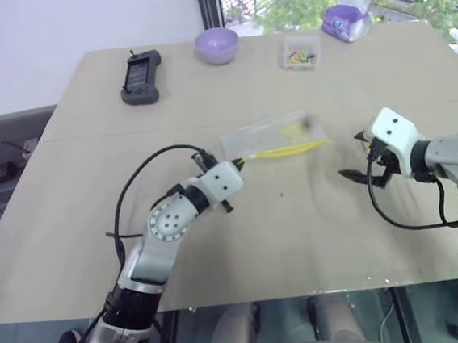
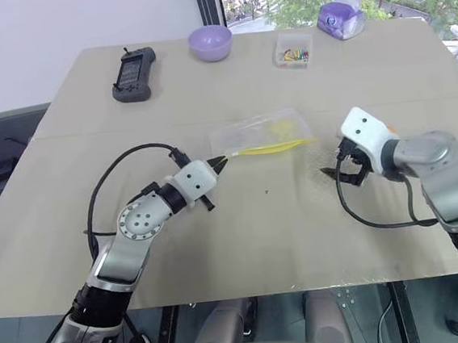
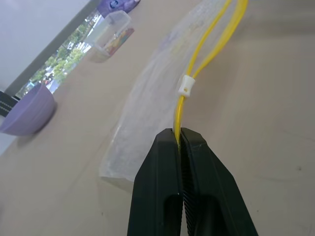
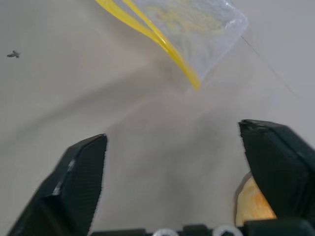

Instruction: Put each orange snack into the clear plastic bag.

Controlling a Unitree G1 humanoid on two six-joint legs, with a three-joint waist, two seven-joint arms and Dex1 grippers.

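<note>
Beige rectangular tabletop (image 1: 244,243) beneath a window, seen from above, carrying all items. Far edge, left to right: black handheld controller (image 1: 140,77), lavender round bowl (image 1: 216,45), small clear box of colourful bits (image 1: 300,52), purple tissue pack (image 1: 347,21). Near the centre: flat, see-through rectangular zip bag (image 1: 273,137) with a yellow seal strip, its yellow lips parted into a narrow loop in the left wrist view.

Left gripper (image 3: 180,142), black two-fingered, pressed together and pinching the yellow seal strip at the bag's near corner; bag held low over the table and stretched away from the fingers.

Right gripper (image 4: 172,162), black two-fingered, spread wide, hanging just beside the bag's far end, pointing toward the table, gripping nothing.

Golden-orange snack (image 4: 252,204): a rounded sliver at the lower edge of the right wrist view, just beside the inner face of one right finger, on the table outside the bag; contact not determinable.

Step in hand, as judged: bag mouth held ready, snack not yet grasped and not yet bagged. Next move likely calls for moving the spread right jaws to the bag's far end and closing them at the yellow strip of the narrow mouth, which probably needs widening first.
</note>
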